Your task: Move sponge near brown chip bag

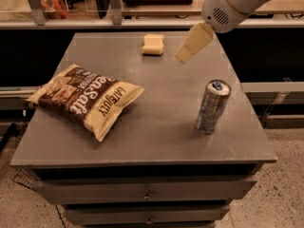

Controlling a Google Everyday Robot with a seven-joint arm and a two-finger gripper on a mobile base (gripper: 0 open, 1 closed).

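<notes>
Camera view shows the sponge [153,44] lying flat on the grey table [161,127] near its 12 o'clock edge, free of any grasp. The gripper [186,52] hangs in the air at the sponge's 3 o'clock, just beside it and above the tabletop. We cannot tell whether it is parted or closed, only that it carries nothing. We judge the step in hand to be the reach for the sponge, so the task has hardly begun. To do it well we would bring the gripper over toward 9 o'clock until it is centred above the block. Then we would come straight down and close across the narrower sides, gently, since the block looks soft and should squash. The sponge looks nearly as deep as it is wide. Its long axis seems to run roughly from 12 to 6 o'clock with a slight tilt, though we cannot be sure. The brown chip bag [88,99] lies well apart, toward 7 o'clock from the sponge, with its long axis about 10 to 4 o'clock. The bare table at the bag's 1 o'clock looks the natural drop spot. The silver can [213,106] stands upright toward 4 o'clock, off that path.
</notes>
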